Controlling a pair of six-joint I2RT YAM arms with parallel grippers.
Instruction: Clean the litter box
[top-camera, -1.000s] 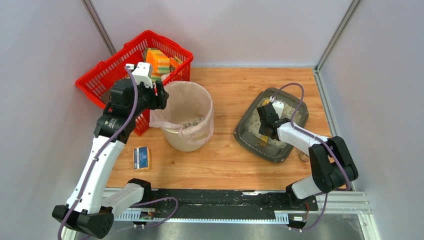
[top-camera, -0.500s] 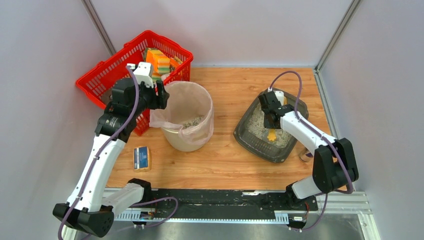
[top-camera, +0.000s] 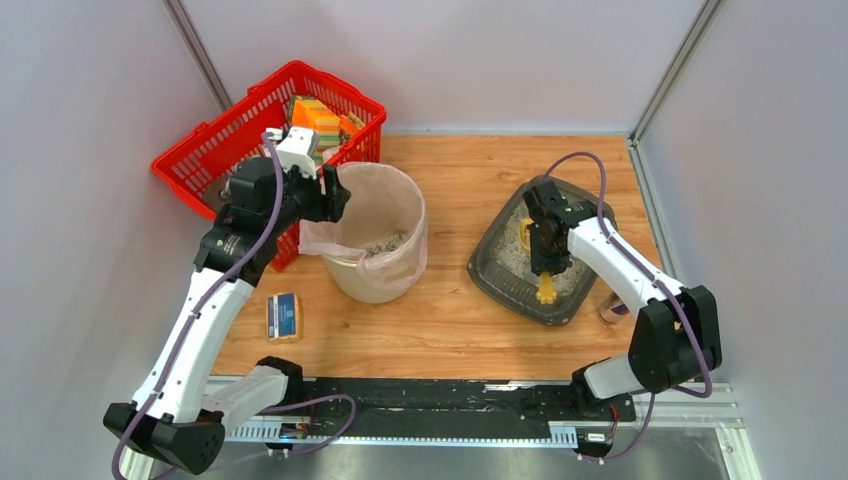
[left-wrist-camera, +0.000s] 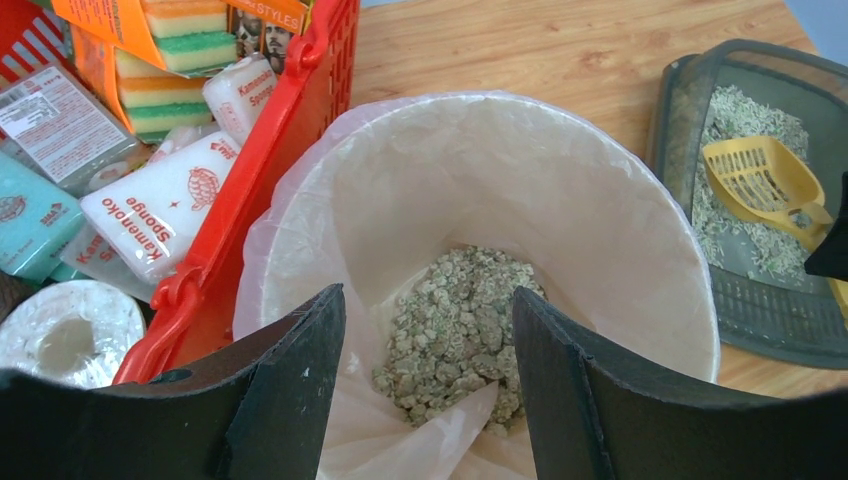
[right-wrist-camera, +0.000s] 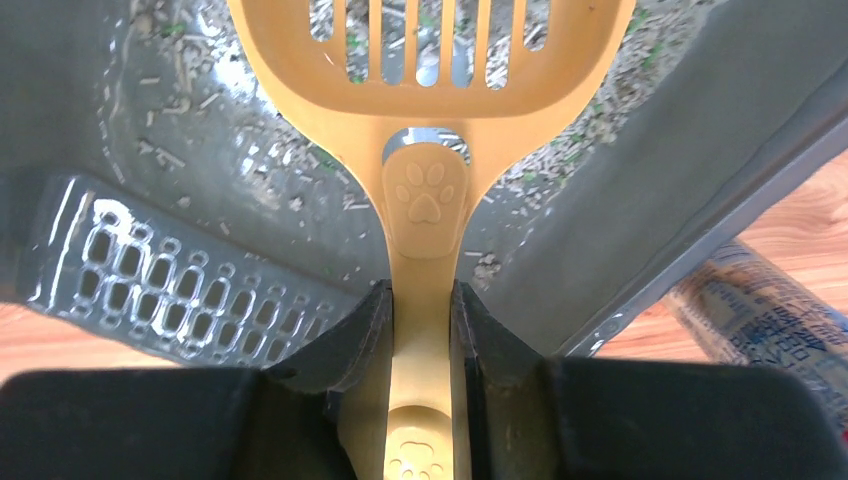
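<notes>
**A:** From above, where's the litter box (top-camera: 487, 270)?
**B:** On the right side of the table (top-camera: 450, 320). The right gripper (top-camera: 547, 265) is over it, holding a yellow scoop (top-camera: 545, 291). The left gripper (top-camera: 333, 195) hangs at the rim of the bin (top-camera: 412, 215).
**A:** Left wrist?
**B:** The fingers (left-wrist-camera: 290, 400) are spread wide above clumped litter (left-wrist-camera: 455, 325) in the bin, with the red basket (left-wrist-camera: 300, 130) alongside.
**A:** Right wrist?
**B:** The jaws pinch the scoop's handle (right-wrist-camera: 420, 320), and its slotted head is inside the litter box.

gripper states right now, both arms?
Left gripper: open, empty, over the bin.
Right gripper: shut on the yellow scoop handle, at the litter box.
</notes>
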